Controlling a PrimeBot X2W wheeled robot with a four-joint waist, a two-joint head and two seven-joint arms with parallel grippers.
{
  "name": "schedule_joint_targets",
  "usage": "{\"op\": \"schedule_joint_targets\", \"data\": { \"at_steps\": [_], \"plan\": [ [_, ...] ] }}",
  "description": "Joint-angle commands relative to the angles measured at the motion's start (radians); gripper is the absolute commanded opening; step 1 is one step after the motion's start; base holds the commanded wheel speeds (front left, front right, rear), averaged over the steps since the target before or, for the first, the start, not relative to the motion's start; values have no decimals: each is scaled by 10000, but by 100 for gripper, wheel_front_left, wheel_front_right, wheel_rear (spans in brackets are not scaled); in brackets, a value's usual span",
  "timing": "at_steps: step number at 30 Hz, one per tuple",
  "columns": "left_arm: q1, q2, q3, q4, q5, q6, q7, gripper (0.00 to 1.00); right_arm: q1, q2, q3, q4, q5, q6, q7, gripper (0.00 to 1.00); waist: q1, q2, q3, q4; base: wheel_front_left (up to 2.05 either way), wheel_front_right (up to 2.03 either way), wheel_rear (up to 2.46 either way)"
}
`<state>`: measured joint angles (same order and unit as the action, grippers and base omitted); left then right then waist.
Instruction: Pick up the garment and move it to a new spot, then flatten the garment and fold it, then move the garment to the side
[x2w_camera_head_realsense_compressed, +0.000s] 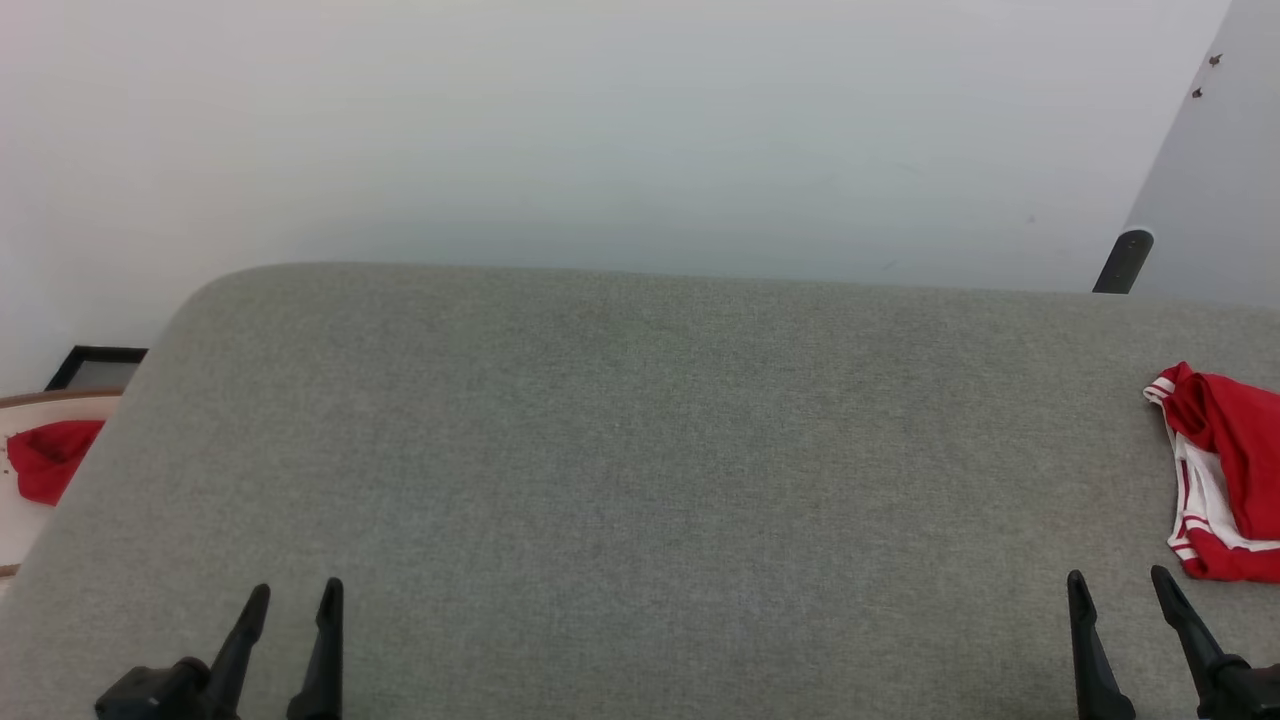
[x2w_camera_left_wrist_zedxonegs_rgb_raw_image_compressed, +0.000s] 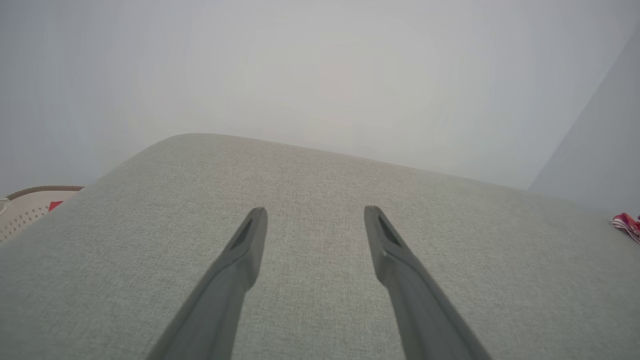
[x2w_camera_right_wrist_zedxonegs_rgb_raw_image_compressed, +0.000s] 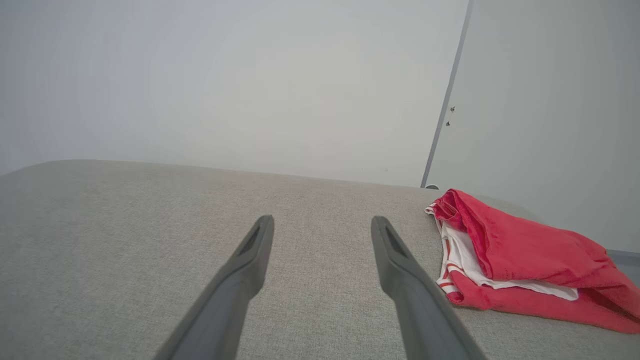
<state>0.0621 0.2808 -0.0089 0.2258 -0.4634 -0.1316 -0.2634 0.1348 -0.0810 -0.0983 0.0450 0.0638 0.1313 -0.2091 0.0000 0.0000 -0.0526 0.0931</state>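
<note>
The garment (x2w_camera_head_realsense_compressed: 1225, 470) is a loosely folded red jersey with white sleeves and striped trim, lying at the far right edge of the grey padded surface (x2w_camera_head_realsense_compressed: 640, 450). In the right wrist view the garment (x2w_camera_right_wrist_zedxonegs_rgb_raw_image_compressed: 520, 260) lies just right of my fingers. My right gripper (x2w_camera_head_realsense_compressed: 1118, 585) is open and empty, a short way left of and nearer than the garment. At the lower left my left gripper (x2w_camera_head_realsense_compressed: 297, 592) is open too, hovering over bare fabric with nothing between its fingers. The left gripper (x2w_camera_left_wrist_zedxonegs_rgb_raw_image_compressed: 315, 212) and right gripper (x2w_camera_right_wrist_zedxonegs_rgb_raw_image_compressed: 322, 222) both show wide gaps.
A small plain red cloth (x2w_camera_head_realsense_compressed: 50, 458) rests in a pale basket beyond the surface's left edge, beside a black frame (x2w_camera_head_realsense_compressed: 95, 367). A white wall stands behind. A dark post (x2w_camera_head_realsense_compressed: 1125, 260) rises at the back right.
</note>
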Motion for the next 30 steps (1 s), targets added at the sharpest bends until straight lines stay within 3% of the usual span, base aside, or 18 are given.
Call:
{"op": "schedule_joint_targets", "data": {
  "at_steps": [1,15,16,20,30],
  "plan": [
    [14,-3,-27,-41,127,19,-1,100,121,65,-7,-68,-3,-12,20,100,0,0,-7,-8,0,0,0],
    [-72,65,-161,-133,331,19,-1,100,222,183,40,-230,-64,-12,50,100,0,0,-26,-113,0,0,0],
    [-20,44,-168,-138,318,0,2,0,165,177,42,-199,-28,0,43,0,0,0,-26,-113,0,0,0],
    [80,-161,-208,114,176,0,53,0,162,233,19,156,144,2,124,0,0,0,-20,-124,0,0,0],
    [-183,-450,1,116,-1434,1,570,0,-217,241,-27,409,2268,1,577,0,0,0,26,-190,0,0,0]
  ]
}}
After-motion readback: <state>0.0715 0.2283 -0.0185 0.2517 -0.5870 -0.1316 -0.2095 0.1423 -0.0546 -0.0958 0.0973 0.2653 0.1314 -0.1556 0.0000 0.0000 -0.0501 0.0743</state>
